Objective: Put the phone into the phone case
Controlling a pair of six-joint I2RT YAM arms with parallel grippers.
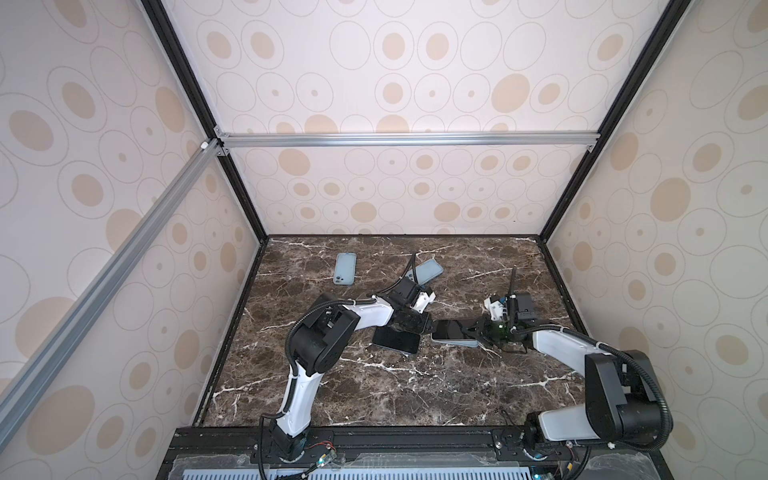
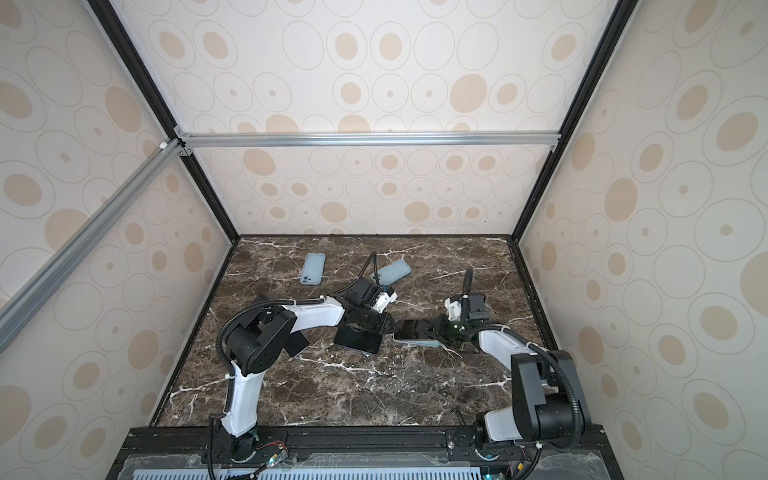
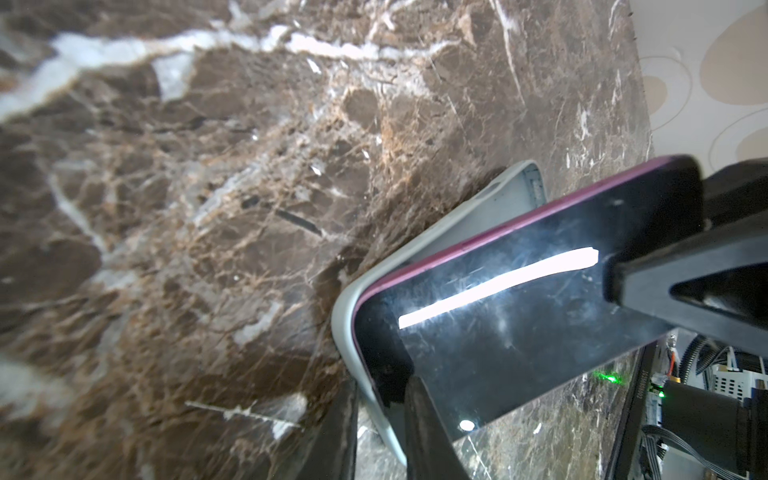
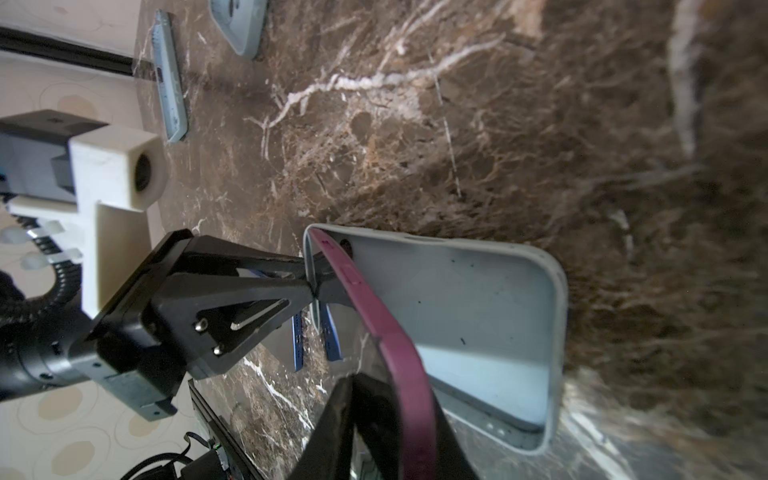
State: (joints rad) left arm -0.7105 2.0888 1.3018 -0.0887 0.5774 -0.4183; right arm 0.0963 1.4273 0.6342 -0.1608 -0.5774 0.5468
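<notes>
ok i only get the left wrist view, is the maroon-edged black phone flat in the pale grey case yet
observer: no, right wrist view shows the maroon-edged black phone tilted, one end in the pale grey case, the rest raised off its floor
operator: anything else nearby
observer: a second black phone with a blue edge lies flat beside that case
operator: spare cases
observer: two light blue cases at the back of the brown marble table

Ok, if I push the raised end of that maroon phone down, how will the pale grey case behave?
The pale grey case probably flexes: its thin rim looks soft. It may skate on the glossy marble table, though the left gripper, still open around its end, could hold it once closed. The maroon phone itself looks rigid.
</notes>
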